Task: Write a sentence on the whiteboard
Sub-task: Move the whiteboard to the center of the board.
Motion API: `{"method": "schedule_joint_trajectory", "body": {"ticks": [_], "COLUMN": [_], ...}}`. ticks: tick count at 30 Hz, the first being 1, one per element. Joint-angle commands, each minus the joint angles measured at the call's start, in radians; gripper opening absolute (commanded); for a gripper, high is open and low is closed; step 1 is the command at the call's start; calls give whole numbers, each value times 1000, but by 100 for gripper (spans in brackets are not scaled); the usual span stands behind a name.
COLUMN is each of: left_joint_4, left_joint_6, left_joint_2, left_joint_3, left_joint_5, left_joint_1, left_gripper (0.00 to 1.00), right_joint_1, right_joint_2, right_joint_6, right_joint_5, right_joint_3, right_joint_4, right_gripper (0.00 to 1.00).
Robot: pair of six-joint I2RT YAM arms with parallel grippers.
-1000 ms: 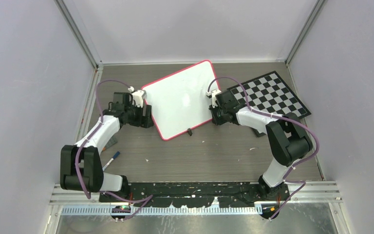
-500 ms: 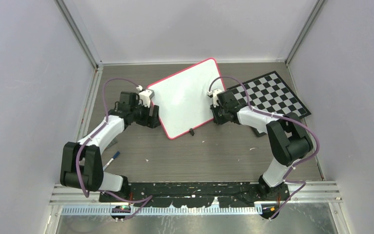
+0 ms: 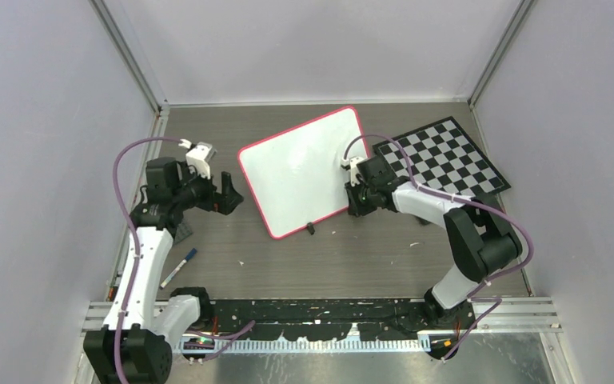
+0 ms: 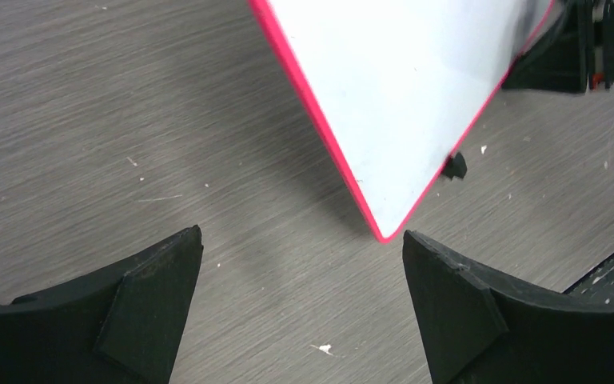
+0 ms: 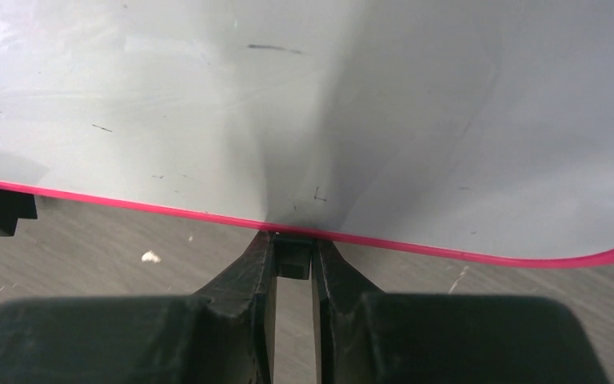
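Pinches the whiteboard [image 5: 304,104] at its near red edge with the right gripper [image 5: 292,244], fingers almost together on a small black clip foot [image 5: 293,261], with the white face stretching straight ahead of them. Holds nothing in the left gripper [image 4: 300,264], spread wide above the table [image 4: 88,120], with a red-framed board corner just ahead, touching neither finger.
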Motion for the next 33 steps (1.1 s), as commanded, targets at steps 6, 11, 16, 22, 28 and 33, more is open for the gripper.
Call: {"method": "schedule_joint_trajectory", "body": {"ticks": [6, 11, 16, 22, 28, 33], "left_joint_4": [-52, -28, -27, -21, -125, -259], "left_joint_6": [-153, -191, -193, -213, -154, -76], "left_joint_2": [-35, -30, -34, -40, 9, 64], "left_joint_3": [116, 135, 141, 125, 182, 250], "left_joint_5": [43, -5, -23, -35, -77, -73], "left_joint_1": [75, 75, 75, 75, 78, 142], "left_gripper": [99, 99, 99, 100, 100, 100], "right_joint_1": [128, 151, 150, 163, 170, 170], "right_joint_2": [-190, -211, -278, -303, -312, -348], "right_joint_6": [146, 201, 221, 221, 223, 221], "right_joint_5": [-17, -34, -9, -46, -49, -67], "right_joint_3": [-38, -61, -98, -104, -121, -120], "right_joint_4": [-87, -163, -195, -266, -249, -258], "right_gripper": [0, 0, 0, 0, 31, 42]}}
